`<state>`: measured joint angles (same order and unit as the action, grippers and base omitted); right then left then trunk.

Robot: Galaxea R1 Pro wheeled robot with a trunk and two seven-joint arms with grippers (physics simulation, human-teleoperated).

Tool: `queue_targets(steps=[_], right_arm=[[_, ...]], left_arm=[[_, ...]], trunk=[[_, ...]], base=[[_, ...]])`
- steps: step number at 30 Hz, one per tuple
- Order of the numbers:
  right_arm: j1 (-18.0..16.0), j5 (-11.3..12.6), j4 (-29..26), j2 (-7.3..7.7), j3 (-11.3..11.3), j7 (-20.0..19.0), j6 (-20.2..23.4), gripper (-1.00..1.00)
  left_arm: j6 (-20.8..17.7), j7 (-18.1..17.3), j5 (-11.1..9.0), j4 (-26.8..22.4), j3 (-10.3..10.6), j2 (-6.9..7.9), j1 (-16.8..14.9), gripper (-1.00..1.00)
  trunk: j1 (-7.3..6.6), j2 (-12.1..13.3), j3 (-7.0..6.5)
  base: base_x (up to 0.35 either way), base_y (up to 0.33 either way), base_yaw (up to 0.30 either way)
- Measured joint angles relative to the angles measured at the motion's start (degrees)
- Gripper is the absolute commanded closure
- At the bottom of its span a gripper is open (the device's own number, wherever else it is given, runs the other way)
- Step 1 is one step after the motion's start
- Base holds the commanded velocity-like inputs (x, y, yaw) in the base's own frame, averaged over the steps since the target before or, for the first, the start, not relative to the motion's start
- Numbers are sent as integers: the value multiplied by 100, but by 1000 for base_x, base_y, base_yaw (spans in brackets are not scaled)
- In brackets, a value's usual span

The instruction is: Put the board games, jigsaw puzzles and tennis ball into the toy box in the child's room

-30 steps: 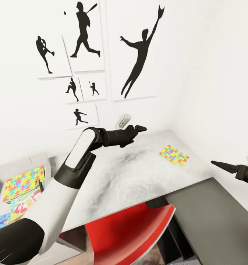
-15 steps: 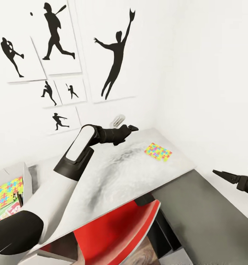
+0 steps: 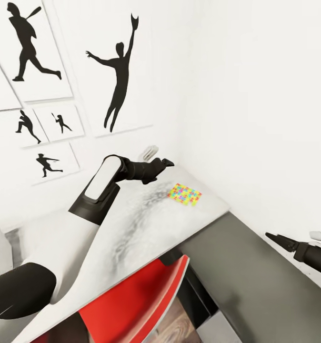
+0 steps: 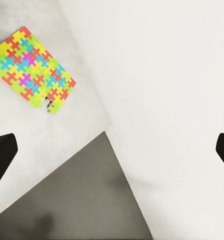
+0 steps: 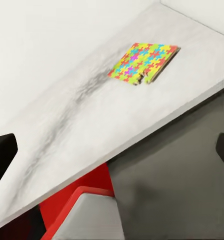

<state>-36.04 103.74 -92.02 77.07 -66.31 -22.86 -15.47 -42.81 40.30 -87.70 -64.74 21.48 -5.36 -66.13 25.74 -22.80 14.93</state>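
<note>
A colourful jigsaw puzzle (image 3: 185, 194) lies flat on the marble table (image 3: 132, 228) near its far right corner. My left gripper (image 3: 167, 162) hovers above the table just left of the puzzle; the left wrist view shows the puzzle (image 4: 32, 70) ahead and both fingers (image 4: 2, 155) wide apart, open and empty. My right gripper (image 3: 275, 237) hangs off the table's right side over the raised grey surface. It is open too, and its wrist view shows the puzzle (image 5: 144, 62) across the table. A sliver of the toy box (image 3: 1, 243) shows at the far left edge.
A red chair (image 3: 146, 295) is tucked under the table's front edge. White walls close the corner behind and to the right of the table, with black baseball silhouette posters (image 3: 117, 76) on the back wall. A raised grey surface lies right of the table.
The head view has swung to the right, so the table, posters and toy box have slid left in the picture. My left gripper now sits closer to the puzzle.
</note>
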Motion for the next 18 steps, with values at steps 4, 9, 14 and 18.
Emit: queue_targets(steps=[4,9,14,18], right_arm=[[144,-5,26,-166,-1,9,-86,-100],[202,-5,39,-296,0,14,-130,-100],[249,-15,58,-563,-1,113,-152,-100],[265,-19,80,-835,-1,357,-160,-100]], left_arm=[[-3,27,16,256,-11,99,-149,-100],[-1,20,50,536,-19,265,-331,-100],[2,-101,109,950,-25,475,-594,-100],[15,-243,161,1313,-20,571,-796,-100]], trunk=[[0,0,-11],[0,0,-25],[0,1,-39],[0,1,-50]], base=[[0,0,-277],[0,0,-277],[0,0,-277],[0,0,-277]])
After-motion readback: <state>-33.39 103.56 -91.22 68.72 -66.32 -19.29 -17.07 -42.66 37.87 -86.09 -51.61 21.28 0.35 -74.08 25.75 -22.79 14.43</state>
